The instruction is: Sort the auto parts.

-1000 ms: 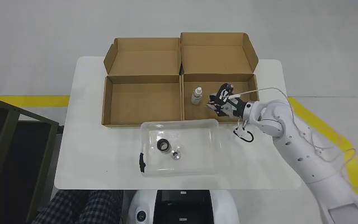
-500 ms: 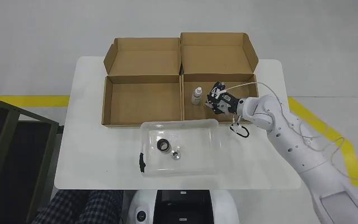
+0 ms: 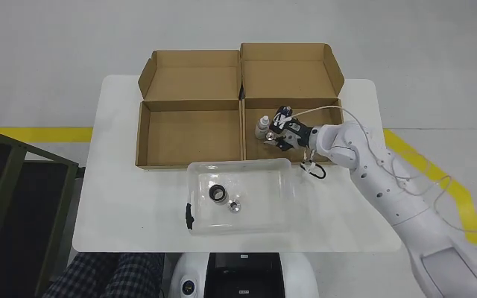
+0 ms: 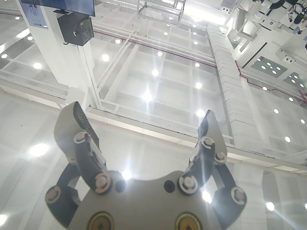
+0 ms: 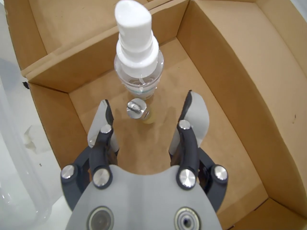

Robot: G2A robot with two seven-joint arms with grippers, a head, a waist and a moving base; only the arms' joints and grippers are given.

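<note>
While the right pincer [image 5: 147,97] hangs inside the right-hand cardboard box [image 5: 227,60], its jaws stand wide apart and hold nothing, and the prize is right there in front of them: a small bolt-like part [image 5: 140,112] just let go, dropping toward the box floor, just beside the base of the spray bottle [image 5: 138,60], on the bottle's pincer side. Whether part and bottle touch, I cannot tell. The part falls between the two fingers' lines, a little ahead of the tips, its slotted metal head toward the bottle and its pale shank slanting away from it, so its long axis seems to run roughly along the approach, not across the gap. That looks like the crux: any forward move has the upright bottle close behind the part, and a nudge could tip it. On the robot's side of the bottle, the clear tub [image 3: 238,165] on the worktop [image 3: 127,201] holds a black ring [image 3: 218,194] and a small metal piece [image 3: 234,207]. The left pincer [image 4: 142,111] points at the ceiling, spread open and empty, so the right arm is plainly the nearer one.
</note>
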